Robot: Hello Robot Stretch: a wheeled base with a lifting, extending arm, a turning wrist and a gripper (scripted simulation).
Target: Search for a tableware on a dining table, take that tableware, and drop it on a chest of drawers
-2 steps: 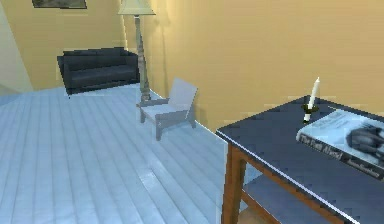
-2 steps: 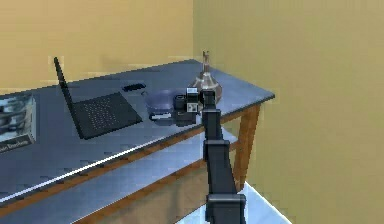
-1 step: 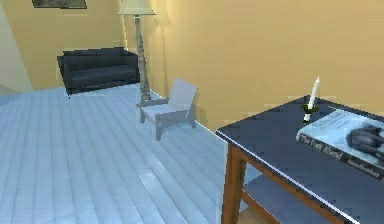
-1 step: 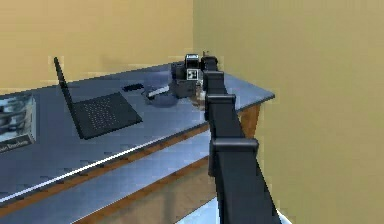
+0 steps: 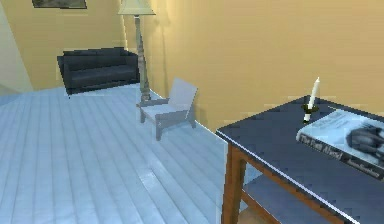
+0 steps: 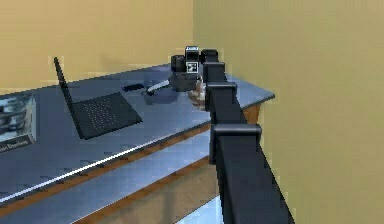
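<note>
Step in hand, as judged: taking the tableware from the dining table. The gripper is hanging over the table's far end, beyond the laptop. A small pale item (probably the tableware, too small to name) is lying on the tabletop just beside it. Recommended: centring on the item, then lifting straight up. The gripper's state, and whether it is holding anything, cannot be told.

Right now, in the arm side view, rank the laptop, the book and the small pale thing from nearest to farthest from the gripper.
1. The small pale thing, just left of the gripper.
2. The laptop, mid-table, farther left.
3. The book, at the picture's left edge.
</note>
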